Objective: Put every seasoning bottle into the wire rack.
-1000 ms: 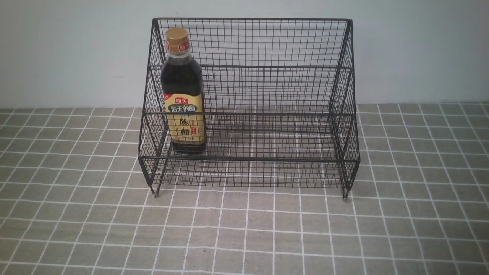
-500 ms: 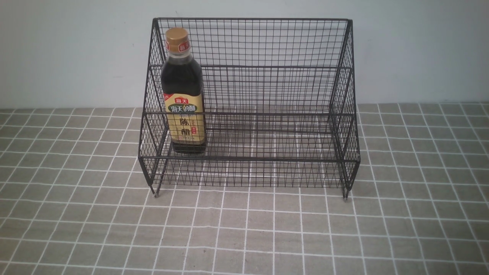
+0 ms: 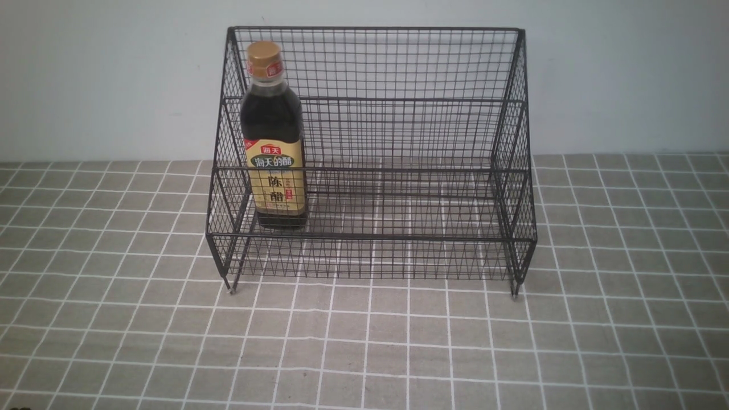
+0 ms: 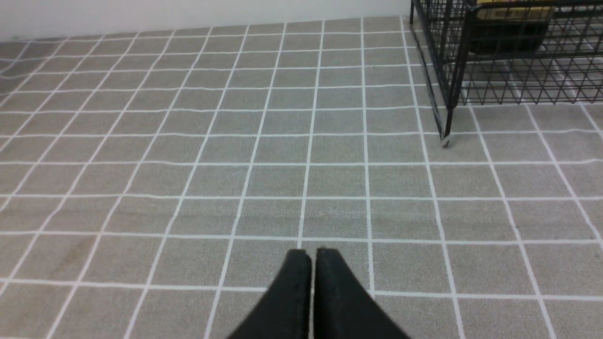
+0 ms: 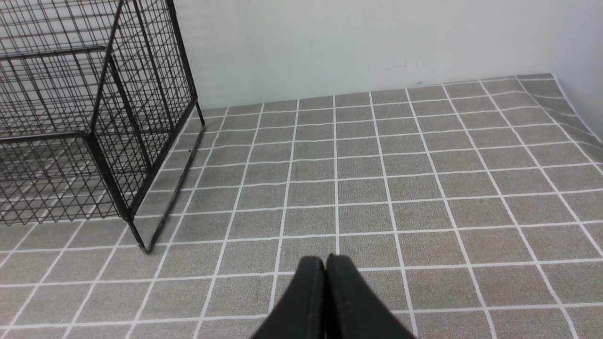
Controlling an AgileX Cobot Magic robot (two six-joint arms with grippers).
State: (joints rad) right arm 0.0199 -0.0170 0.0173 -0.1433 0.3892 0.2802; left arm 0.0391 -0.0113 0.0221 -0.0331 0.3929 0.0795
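Note:
A seasoning bottle (image 3: pixel 272 136) of dark liquid, with a gold cap and a tan label, stands upright inside the black wire rack (image 3: pixel 398 142), at the left end of its lower tier. The left wrist view catches the bottle's base (image 4: pixel 506 28) through the rack's corner (image 4: pixel 454 70). My left gripper (image 4: pixel 313 254) is shut and empty over bare cloth, well short of the rack's left foot. My right gripper (image 5: pixel 325 260) is also shut and empty, off to the right of the rack (image 5: pixel 108 141). Only a small tip of my left arm appears in the front view, at the bottom left corner.
A grey tablecloth (image 3: pixel 364 341) with a white grid covers the table. A pale wall (image 3: pixel 85 80) rises right behind the rack. The cloth's far right edge (image 5: pixel 572 108) rides up against a side wall.

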